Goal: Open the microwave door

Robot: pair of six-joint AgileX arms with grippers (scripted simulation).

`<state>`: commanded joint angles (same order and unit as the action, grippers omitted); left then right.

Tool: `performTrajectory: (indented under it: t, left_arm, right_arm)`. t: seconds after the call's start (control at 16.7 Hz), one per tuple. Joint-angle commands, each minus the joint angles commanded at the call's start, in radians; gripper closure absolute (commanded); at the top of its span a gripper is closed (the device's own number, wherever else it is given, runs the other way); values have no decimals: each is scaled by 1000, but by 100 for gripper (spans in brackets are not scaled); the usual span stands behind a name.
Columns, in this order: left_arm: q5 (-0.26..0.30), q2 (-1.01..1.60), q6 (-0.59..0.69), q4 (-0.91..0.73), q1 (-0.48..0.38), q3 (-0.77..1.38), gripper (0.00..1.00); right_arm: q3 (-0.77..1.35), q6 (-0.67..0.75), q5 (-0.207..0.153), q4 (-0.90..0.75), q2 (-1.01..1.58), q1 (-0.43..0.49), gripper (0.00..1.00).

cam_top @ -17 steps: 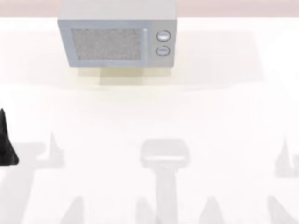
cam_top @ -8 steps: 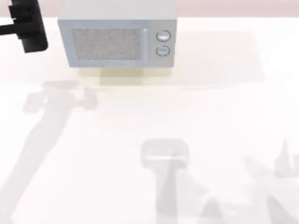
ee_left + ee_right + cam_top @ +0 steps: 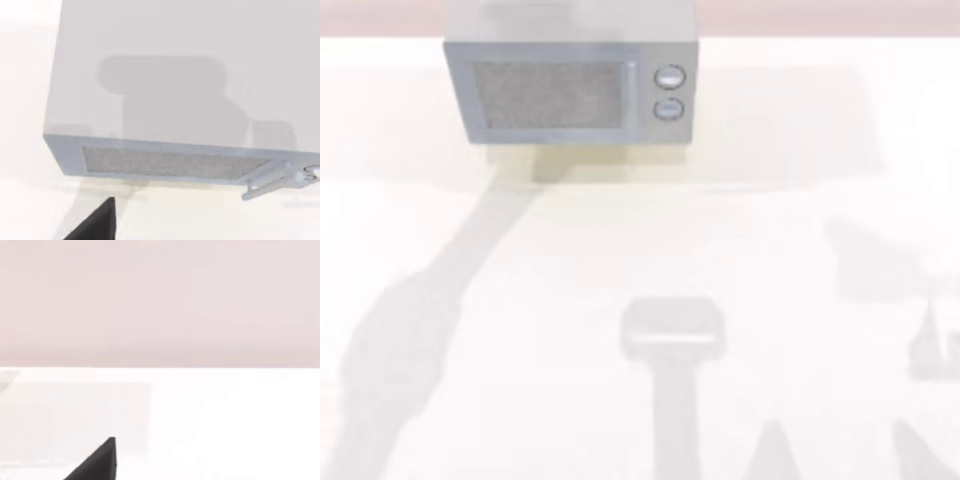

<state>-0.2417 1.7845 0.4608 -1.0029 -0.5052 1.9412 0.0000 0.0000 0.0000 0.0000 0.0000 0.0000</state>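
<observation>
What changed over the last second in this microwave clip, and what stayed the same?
The left arm moved from the table's left edge up toward the microwave and out of the top view; its wrist camera now looks down on the microwave's top. Nothing was grasped. The microwave door remains shut, and the microwave has not moved.

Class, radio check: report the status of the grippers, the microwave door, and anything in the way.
Left gripper above the microwave, fingers unclear. Right gripper facing bare table. Microwave door shut, handle untouched. Nothing in the way.
</observation>
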Motion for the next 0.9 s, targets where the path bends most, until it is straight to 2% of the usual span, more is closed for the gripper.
performTrajectory:
  t: [0.42, 0.9]
  left_arm:
    - [-56, 408, 96, -240, -111, 393, 0]
    - [-60, 452, 103, -261, -116, 429, 0]
  right_arm:
    - [0, 0, 0, 0, 0, 0, 0]
    - [0, 0, 0, 0, 0, 0, 0]
